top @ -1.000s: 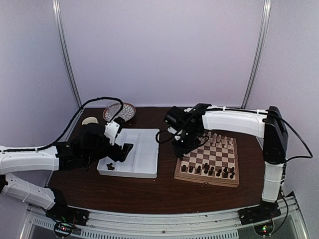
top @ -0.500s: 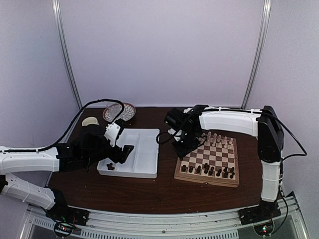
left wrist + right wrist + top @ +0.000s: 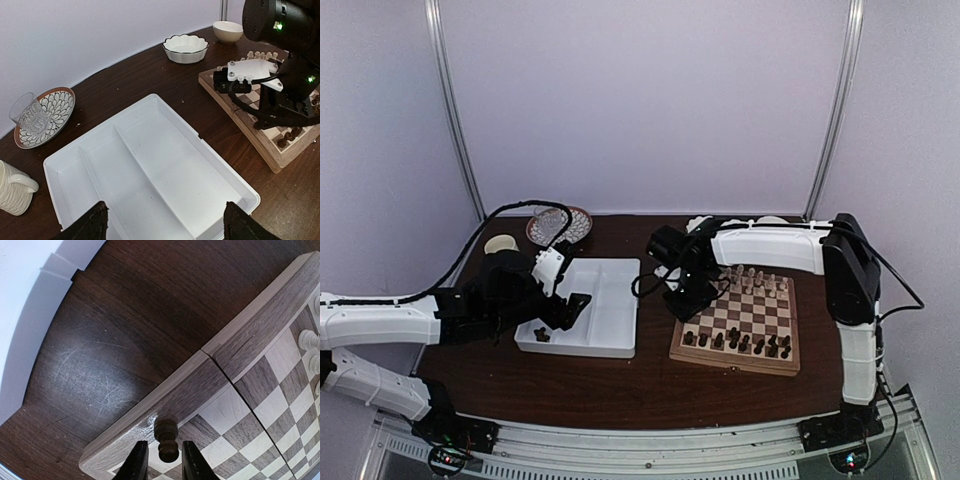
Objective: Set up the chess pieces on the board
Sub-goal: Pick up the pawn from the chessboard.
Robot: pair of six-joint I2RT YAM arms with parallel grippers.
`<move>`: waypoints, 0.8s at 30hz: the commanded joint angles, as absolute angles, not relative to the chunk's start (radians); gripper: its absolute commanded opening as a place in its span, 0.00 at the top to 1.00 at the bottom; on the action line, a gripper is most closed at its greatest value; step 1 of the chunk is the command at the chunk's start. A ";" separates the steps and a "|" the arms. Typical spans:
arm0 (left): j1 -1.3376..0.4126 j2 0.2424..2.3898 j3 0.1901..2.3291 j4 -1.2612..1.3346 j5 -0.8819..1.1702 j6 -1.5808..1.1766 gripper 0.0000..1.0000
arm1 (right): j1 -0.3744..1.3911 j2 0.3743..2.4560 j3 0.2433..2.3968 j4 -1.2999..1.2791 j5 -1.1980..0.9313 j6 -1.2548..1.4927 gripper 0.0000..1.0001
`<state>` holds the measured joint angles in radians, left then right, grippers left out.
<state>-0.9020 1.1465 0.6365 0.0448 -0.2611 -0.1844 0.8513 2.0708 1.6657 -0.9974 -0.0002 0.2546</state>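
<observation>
wrist view: right fingers straddle chess piece, gaps showing | overhead hides it | left fingers spread

Tray on table centre-left; board at its 3 o'clock. Plate at tray's 11 o'clock, glass on it; mug at 10.
</observation>
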 commanded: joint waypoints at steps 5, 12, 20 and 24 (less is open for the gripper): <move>-0.897 1.144 0.644 0.086 -0.238 -0.179 0.21 | 0.842 2.089 1.699 -0.984 0.005 0.242 0.80; -0.897 1.140 0.645 0.083 -0.241 -0.179 0.21 | 0.842 2.089 1.701 -0.985 0.017 0.242 0.87; -0.897 1.144 0.647 0.079 -0.239 -0.179 0.21 | 0.842 2.052 1.697 -1.002 0.027 0.237 0.91; -0.897 1.139 0.648 0.074 -0.241 -0.177 0.22 | 0.842 1.960 1.647 -1.016 0.091 0.229 0.91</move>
<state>-0.9020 1.1465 0.6365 0.0441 -0.2474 -0.1844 0.8501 2.0674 1.6745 -0.9981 0.0139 0.2379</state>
